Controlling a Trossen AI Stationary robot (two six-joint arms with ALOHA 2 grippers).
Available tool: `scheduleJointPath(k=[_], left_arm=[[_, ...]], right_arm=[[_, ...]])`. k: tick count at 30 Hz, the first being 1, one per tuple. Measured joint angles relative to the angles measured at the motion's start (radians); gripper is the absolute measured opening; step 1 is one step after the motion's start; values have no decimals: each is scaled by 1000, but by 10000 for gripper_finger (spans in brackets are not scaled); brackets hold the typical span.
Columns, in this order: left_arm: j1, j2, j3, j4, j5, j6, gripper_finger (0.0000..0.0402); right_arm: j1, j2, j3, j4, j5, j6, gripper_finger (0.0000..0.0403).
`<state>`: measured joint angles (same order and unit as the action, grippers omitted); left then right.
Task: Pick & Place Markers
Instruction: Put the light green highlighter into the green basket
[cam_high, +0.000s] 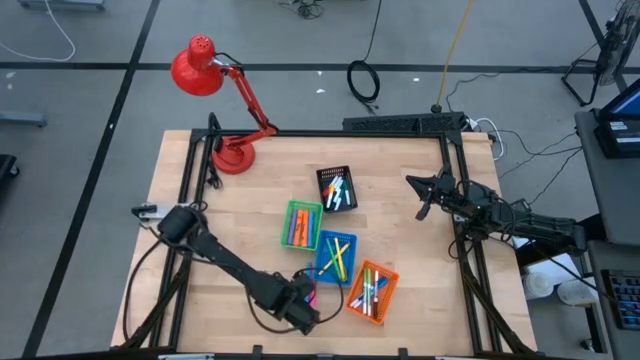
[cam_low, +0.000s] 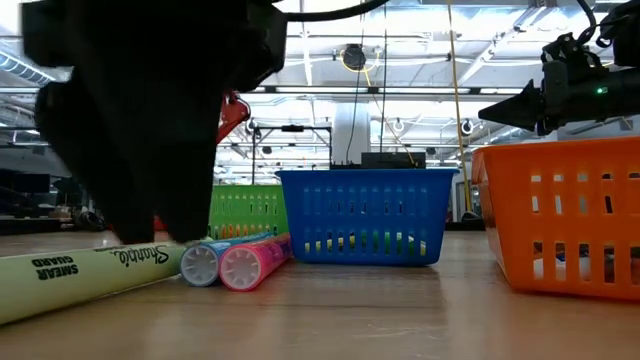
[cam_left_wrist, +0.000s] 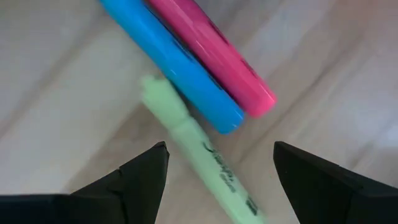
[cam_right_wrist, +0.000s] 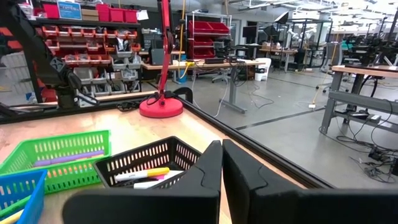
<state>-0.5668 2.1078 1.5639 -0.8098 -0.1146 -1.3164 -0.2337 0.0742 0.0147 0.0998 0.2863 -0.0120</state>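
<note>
Near the table's front edge, just left of the orange basket (cam_high: 372, 291), your left gripper (cam_left_wrist: 217, 177) hangs over three loose highlighters with its fingers spread wide and nothing held. The pale green highlighter (cam_left_wrist: 199, 155) runs between the fingers; the blue highlighter (cam_left_wrist: 171, 65) and pink highlighter (cam_left_wrist: 211, 56) lie touching side by side just beyond it. Centre on the green barrel, descend straight, and close across it, keeping clear of the blue tip it touches. The right gripper (cam_right_wrist: 221, 180) waits near the table's right edge, fingers together and empty.
</note>
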Motion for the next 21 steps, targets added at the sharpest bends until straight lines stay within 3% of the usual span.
scheduleJointPath(k=[15,21], left_arm=[[-38,94,8,-62,57,-214,292],[-38,92,5,-86,73,-210,224]], right_arm=[[0,0,0,0,0,0,0],[0,0,0,0,0,0,0]])
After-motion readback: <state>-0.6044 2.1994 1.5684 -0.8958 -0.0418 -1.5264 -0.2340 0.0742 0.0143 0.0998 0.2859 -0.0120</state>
